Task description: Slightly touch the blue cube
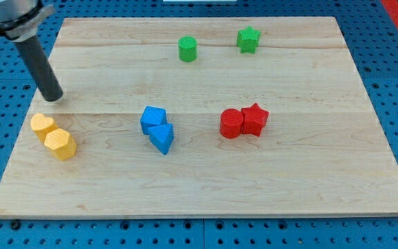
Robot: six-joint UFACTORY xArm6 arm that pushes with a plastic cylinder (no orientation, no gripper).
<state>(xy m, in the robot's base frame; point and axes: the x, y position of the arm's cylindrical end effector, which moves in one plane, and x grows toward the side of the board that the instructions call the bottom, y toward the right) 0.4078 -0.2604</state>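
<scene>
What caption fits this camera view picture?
My tip rests above the yellow blocks, left of the blue cube.

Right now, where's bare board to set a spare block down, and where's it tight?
Free: the strip along the view's bottom edge of the board, below the blue cube; also the view's right side, past the red star. Tight: the view's left, where my tip stands just above the yellow blocks; the blue pair touches, so does the red.

My tip [52, 97] at board's [309, 187] left, above yellow blocks [52, 136]; blue cube [153, 119] well apart to the view's right, touching blue wedge [162, 137].
</scene>
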